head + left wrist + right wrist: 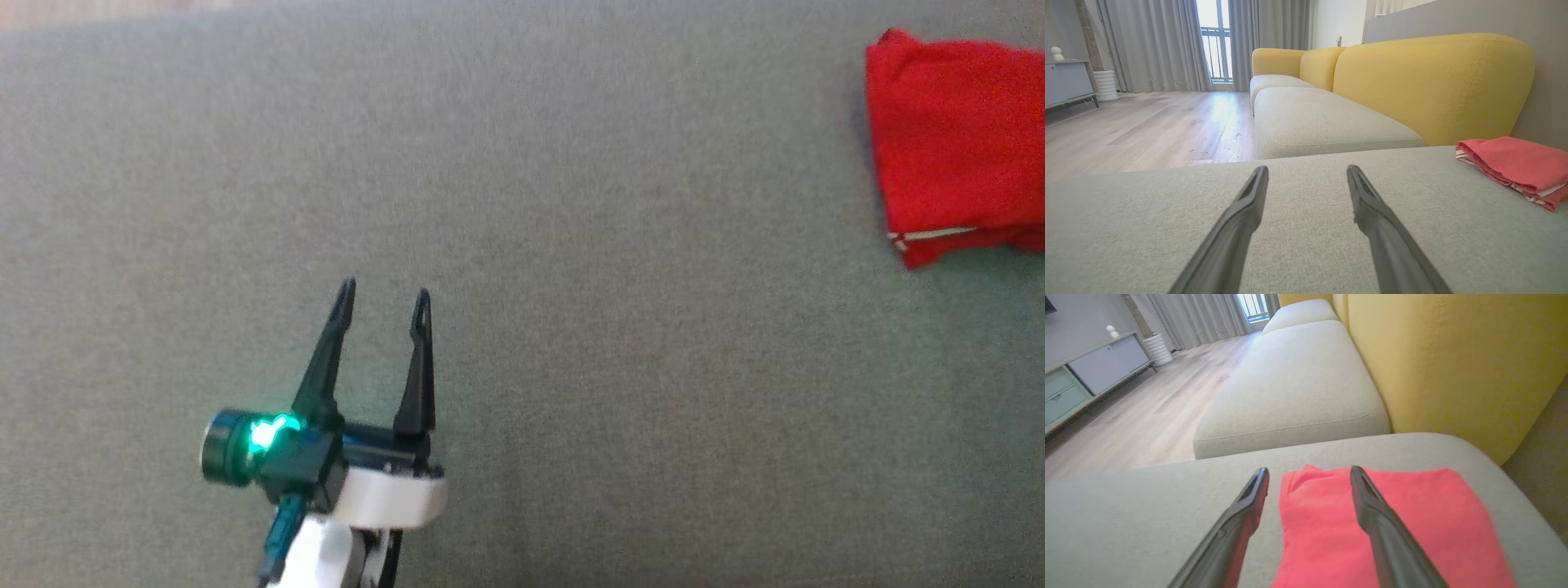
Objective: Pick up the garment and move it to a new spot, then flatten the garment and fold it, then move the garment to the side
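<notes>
Head view, grey cushion (522,204): a broad seat of plain, even weave that carries everything.
Yellow backrest (1433,81): rounded on top, it rises behind a second grey seat (1323,118) that runs toward the window.
Wooden floor (1147,122): pale boards beside the sofa, with grey curtains (1155,41) at the far end.
Garment (955,147): red and folded into a compact stack of layers. It lies on the grey cushion at the upper right of the head view, cut by the frame edge and well apart from the left tool.
Left tool (386,287): fingers spread with nothing between them, over bare cushion at the lower left.
Right tool (1309,470): fingers parted above the garment, gripping nothing. One is over the red cloth, the other just off its edge; I cannot tell whether they touch it.
White trim (935,235): a thin pale strip along the garment's near edge. White stripes also show between the layers in the left wrist view.
</notes>
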Available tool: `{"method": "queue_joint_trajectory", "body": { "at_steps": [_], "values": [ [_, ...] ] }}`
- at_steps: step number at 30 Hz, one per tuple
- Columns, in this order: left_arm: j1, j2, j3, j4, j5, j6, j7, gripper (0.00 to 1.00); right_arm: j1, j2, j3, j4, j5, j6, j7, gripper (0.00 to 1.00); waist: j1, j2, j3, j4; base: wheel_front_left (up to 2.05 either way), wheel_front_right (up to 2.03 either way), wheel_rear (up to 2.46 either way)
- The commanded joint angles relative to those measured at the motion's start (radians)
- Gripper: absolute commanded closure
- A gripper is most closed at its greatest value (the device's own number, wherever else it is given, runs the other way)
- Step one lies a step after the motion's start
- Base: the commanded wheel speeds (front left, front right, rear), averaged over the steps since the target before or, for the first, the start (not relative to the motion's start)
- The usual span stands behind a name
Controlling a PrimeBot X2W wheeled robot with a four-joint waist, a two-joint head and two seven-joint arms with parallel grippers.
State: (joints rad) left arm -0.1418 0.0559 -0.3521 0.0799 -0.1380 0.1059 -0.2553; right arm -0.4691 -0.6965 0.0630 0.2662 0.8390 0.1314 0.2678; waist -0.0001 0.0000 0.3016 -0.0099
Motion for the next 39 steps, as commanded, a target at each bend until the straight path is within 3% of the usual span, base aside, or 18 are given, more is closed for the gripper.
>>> {"method": "queue_joint_trajectory", "body": {
  "at_steps": [1, 7, 15, 20, 23, 30, 39],
  "values": [
    [0.027, -0.003, 0.041, -0.038, 0.011, 0.006, -0.006, 0.0, 0.05, 0.014, 0.028, -0.042, -0.027, -0.001, -0.029, 0.0, 0.0001, 0.0, -0.081, 0.007, 0.0, 0.0, 0.0],
    [0.112, -0.004, 0.065, -0.042, -0.01, 0.002, -0.006, 0.0, 0.2, 0.199, 0.152, -0.029, -0.106, -0.001, -0.19, 0.0, 0.0001, 0.0, -0.218, 0.032, 0.0, 0.0, 0.0],
    [0.24, -0.005, 0.097, -0.049, -0.026, 0.016, -0.006, 0.0, 0.36, 0.37, 0.276, 0.063, -0.247, -0.001, -0.478, 0.0, 0.0001, 0.0, -0.364, 0.05, 0.0, 0.0, 0.0],
    [0.288, -0.005, 0.111, -0.058, -0.029, 0.015, -0.006, 0.0, 0.42, 0.445, 0.234, 0.09, -0.339, -0.001, -0.526, 0.0, 0.0001, 0.0, -0.407, 0.053, 0.0, 0.0, 0.0],
    [0.319, -0.005, 0.123, -0.067, -0.026, 0.009, -0.006, 0.0, 0.475, 0.498, 0.179, 0.041, -0.424, -0.001, -0.529, 0.0, 0.0001, 0.0, -0.435, 0.051, 0.0, 0.0, 0.0],
    [0.383, -0.005, 0.144, -0.073, -0.016, 0.009, -0.006, 0.0, 0.609, 0.562, 0.101, -0.052, -0.547, -0.001, -0.529, 0.0, 0.0001, 0.0, -0.466, 0.042, 0.0, 0.0, 0.0],
    [0.417, -0.005, 0.153, -0.051, -0.007, 0.005, -0.006, 0.0, 0.644, 0.576, 0.086, -0.066, -0.569, -0.001, -0.529, 0.0, 0.0001, 0.0, -0.49, 0.036, 0.0, 0.0, 0.0]
  ]
}}
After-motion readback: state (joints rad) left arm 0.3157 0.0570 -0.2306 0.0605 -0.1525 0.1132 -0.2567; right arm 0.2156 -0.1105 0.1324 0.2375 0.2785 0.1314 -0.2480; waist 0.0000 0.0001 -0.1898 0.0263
